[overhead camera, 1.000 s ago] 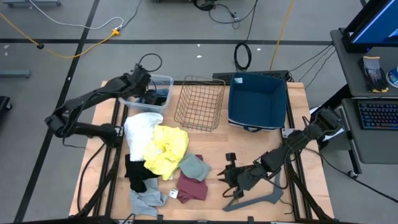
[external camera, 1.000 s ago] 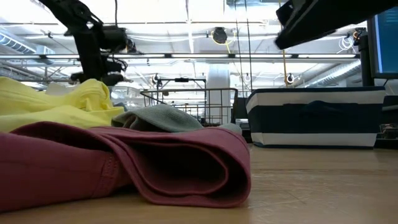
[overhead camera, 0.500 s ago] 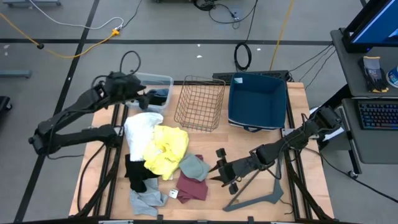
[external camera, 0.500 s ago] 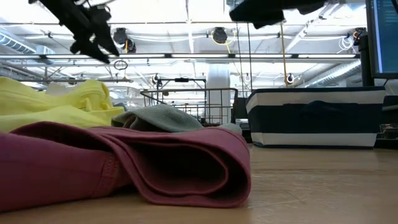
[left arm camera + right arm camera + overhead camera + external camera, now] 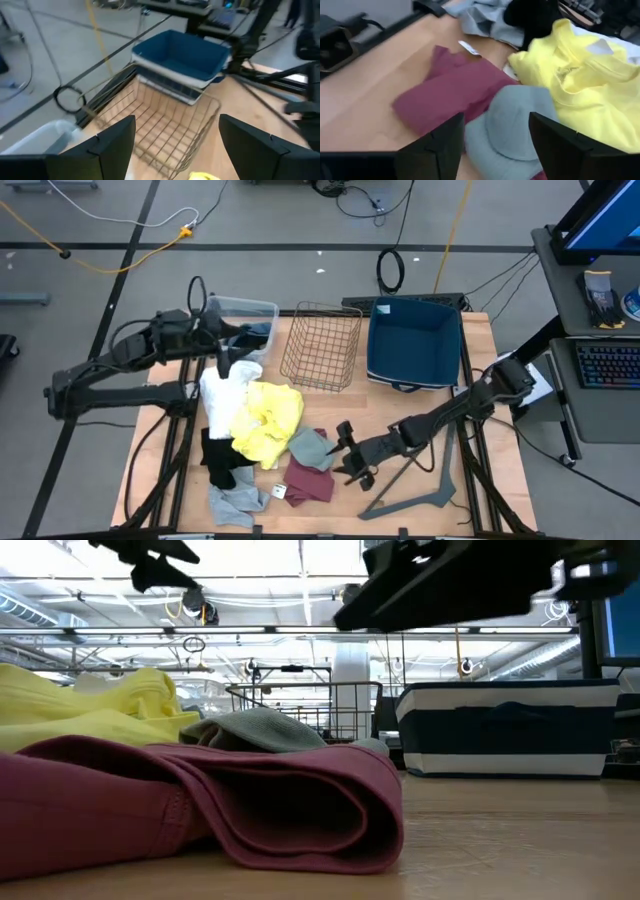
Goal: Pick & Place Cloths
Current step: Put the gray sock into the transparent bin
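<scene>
A heap of cloths lies on the table's left half: white [image 5: 225,385], yellow [image 5: 268,418], black [image 5: 218,455], light grey [image 5: 235,502], grey-green [image 5: 312,448] and maroon [image 5: 308,478]. My right gripper [image 5: 345,452] hovers open just right of the grey-green cloth. Its wrist view looks over the grey-green cloth [image 5: 520,120], the maroon cloth [image 5: 450,90] and the yellow cloth [image 5: 580,85]. My left gripper [image 5: 226,348] is open, above the white cloth's far edge, beside the clear bin [image 5: 228,308]. A dark cloth [image 5: 256,333] lies inside that bin.
A wire basket [image 5: 322,345] and a blue bin [image 5: 412,342] stand along the far edge, right of the clear bin. A grey V-shaped metal bar [image 5: 412,498] lies near the right arm. Bare wood shows between basket and cloths.
My left gripper has drawn back out of the clear bin, toward the near edge, and now stands over the white cloth's far edge. My right gripper has moved toward the table's left, from near the metal bar to beside the grey-green cloth. The cloths have stayed put.
</scene>
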`<state>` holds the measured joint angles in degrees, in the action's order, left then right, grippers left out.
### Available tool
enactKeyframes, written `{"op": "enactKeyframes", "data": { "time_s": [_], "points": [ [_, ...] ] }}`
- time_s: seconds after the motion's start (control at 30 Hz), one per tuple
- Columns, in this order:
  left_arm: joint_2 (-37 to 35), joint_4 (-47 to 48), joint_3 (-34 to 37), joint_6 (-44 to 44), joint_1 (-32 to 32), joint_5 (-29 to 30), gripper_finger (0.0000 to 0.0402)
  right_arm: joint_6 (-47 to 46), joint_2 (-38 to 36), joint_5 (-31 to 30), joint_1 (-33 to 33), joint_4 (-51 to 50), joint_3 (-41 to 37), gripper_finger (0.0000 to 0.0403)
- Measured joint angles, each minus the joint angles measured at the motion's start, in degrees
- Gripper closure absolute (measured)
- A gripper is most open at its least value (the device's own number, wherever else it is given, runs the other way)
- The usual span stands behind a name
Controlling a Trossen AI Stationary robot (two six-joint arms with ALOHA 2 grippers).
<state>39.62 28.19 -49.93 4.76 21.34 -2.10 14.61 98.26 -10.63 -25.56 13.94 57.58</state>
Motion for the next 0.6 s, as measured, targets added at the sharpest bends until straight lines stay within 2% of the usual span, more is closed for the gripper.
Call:
{"op": "enactKeyframes", "data": {
  "time_s": [0.23,0.6],
  "points": [
    [-0.05,-0.99,0.0,-0.11,-2.69,1.12,0.0117,0.18,5.79,0.28,2.21,-0.88,5.41,0.0169],
    [0.0,-0.38,0.0,-0.36,-2.87,1.22,0.0117,-0.65,14.85,0.21,5.94,-8.92,13.68,0.0151]
  ]
}}
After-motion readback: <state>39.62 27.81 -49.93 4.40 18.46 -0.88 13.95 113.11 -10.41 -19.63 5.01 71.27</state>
